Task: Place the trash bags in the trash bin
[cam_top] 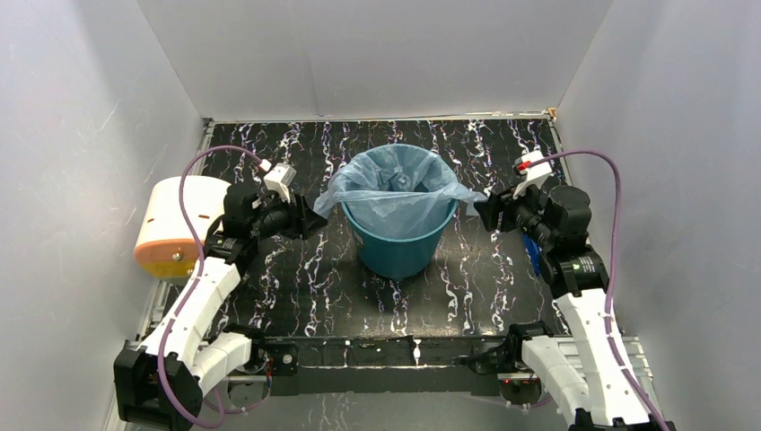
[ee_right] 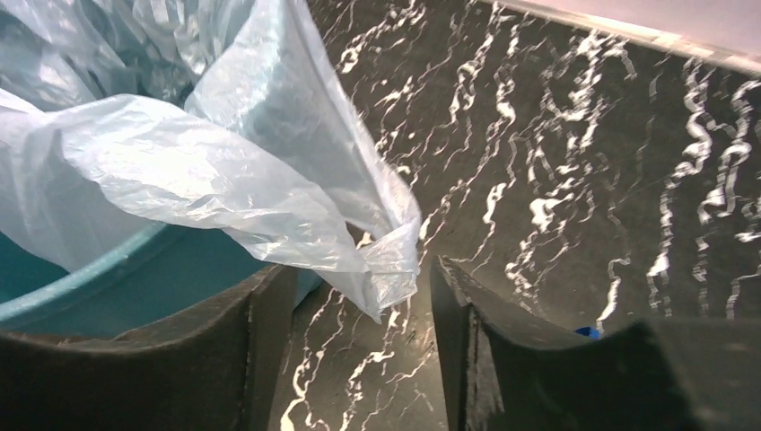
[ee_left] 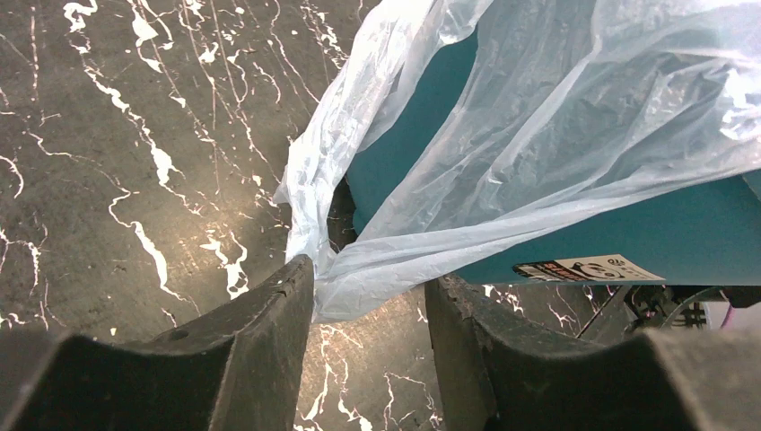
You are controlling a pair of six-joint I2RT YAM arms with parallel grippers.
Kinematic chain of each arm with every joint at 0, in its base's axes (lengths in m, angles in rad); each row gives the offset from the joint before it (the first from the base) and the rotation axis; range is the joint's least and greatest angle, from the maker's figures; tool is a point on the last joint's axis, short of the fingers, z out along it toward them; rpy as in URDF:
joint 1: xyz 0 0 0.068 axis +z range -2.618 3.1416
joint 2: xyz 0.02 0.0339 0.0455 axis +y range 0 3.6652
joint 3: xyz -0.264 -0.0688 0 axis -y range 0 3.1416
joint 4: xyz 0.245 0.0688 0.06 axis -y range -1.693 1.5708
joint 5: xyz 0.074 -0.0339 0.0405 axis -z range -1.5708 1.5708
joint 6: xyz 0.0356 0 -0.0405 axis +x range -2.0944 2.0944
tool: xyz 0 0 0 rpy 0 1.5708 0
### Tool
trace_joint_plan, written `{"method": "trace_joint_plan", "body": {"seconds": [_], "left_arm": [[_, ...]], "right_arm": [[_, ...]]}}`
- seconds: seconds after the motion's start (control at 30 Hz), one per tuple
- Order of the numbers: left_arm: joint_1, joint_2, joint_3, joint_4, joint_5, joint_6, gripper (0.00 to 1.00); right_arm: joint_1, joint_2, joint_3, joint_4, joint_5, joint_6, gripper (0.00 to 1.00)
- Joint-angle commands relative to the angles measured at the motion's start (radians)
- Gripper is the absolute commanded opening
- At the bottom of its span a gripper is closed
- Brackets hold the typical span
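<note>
The teal trash bin (cam_top: 399, 247) stands at the middle of the table. The light-blue trash bag (cam_top: 395, 184) lines it, its rim draped outward over both sides. My left gripper (cam_top: 311, 218) sits just left of the bin, open. In the left wrist view a loose fold of the bag (ee_left: 556, 117) hangs between the tips of that gripper (ee_left: 368, 287) without being pinched, beside the bin wall (ee_left: 646, 224). My right gripper (cam_top: 483, 211) is open just right of the bin. In the right wrist view a bag corner (ee_right: 386, 260) dangles free above the gap of that gripper (ee_right: 359, 283).
A cream cylinder with an orange end (cam_top: 170, 224) lies at the table's left edge, behind my left arm. A small blue object (cam_top: 534, 253) sits under my right arm, its tip showing (ee_right: 588, 332). White walls enclose the dark marbled table (cam_top: 296, 287).
</note>
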State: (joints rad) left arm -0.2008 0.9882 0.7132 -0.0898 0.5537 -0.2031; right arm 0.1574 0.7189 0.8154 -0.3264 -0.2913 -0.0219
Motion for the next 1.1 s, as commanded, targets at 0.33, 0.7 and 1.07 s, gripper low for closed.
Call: {"method": "trace_joint_plan", "body": {"seconds": [0.33, 0.7, 1.07], "left_arm": [[0.003, -0.081, 0.056, -0.079, -0.012, 0.089, 0.58], [0.003, -0.103, 0.079, -0.092, -0.059, 0.092, 0.65], [0.003, -0.097, 0.063, 0.004, 0.127, 0.135, 0.71]], "right_arm": [[-0.004, 0.023, 0.272, 0.075, -0.326, -0.022, 0.77], [0.059, 0.218, 0.370, 0.026, -0.589, -0.186, 0.71], [0.582, 0.460, 0.570, -0.145, -0.090, -0.491, 0.71]]}}
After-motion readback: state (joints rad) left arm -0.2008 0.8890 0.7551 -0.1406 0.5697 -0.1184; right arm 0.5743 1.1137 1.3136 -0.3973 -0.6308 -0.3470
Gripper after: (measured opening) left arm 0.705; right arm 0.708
